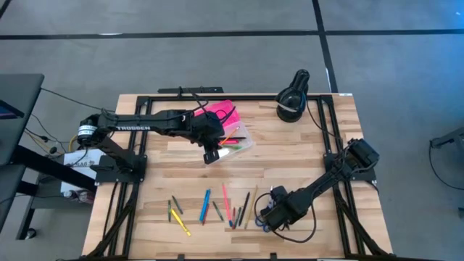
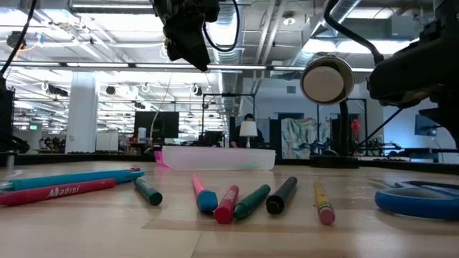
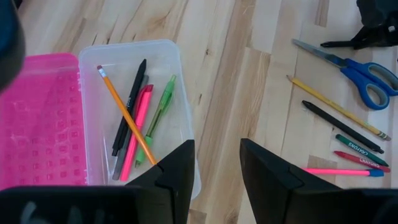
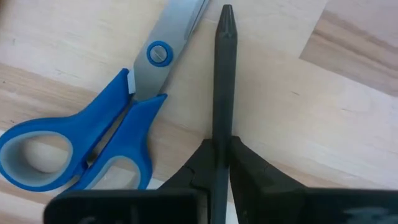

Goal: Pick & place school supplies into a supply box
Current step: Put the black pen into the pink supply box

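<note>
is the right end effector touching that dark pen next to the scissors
Touching. The right wrist view shows the right end effector with its fingers pressed against both sides of the dark pen, no gap; the scissors lie alongside.

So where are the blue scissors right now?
The blue scissors lie flat on the table's right front part, right beside the dark pen that the right gripper is pinching.
</note>
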Controlling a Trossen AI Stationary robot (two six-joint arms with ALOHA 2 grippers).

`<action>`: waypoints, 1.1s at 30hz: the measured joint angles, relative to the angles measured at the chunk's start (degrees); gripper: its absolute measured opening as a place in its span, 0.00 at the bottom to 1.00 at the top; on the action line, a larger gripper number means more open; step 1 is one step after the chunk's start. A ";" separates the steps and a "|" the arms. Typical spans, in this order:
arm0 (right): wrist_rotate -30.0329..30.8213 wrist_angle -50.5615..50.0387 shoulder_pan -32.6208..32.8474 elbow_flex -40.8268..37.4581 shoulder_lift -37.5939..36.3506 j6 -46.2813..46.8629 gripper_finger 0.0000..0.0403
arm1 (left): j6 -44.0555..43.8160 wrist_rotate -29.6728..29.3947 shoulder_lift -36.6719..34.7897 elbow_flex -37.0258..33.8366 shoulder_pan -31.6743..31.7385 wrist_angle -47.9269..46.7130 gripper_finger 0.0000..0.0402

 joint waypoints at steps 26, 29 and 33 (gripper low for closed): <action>4.44 -5.68 1.36 3.01 -4.40 0.70 0.03 | 3.36 -1.08 0.00 0.00 0.04 -0.35 0.30; 8.07 -7.40 1.36 3.01 -7.42 1.57 0.03 | 4.35 -1.13 0.00 0.00 0.07 -0.80 0.30; 13.58 -9.43 1.20 3.01 -12.21 1.52 0.03 | 5.24 -1.34 0.00 0.00 0.41 -2.89 0.30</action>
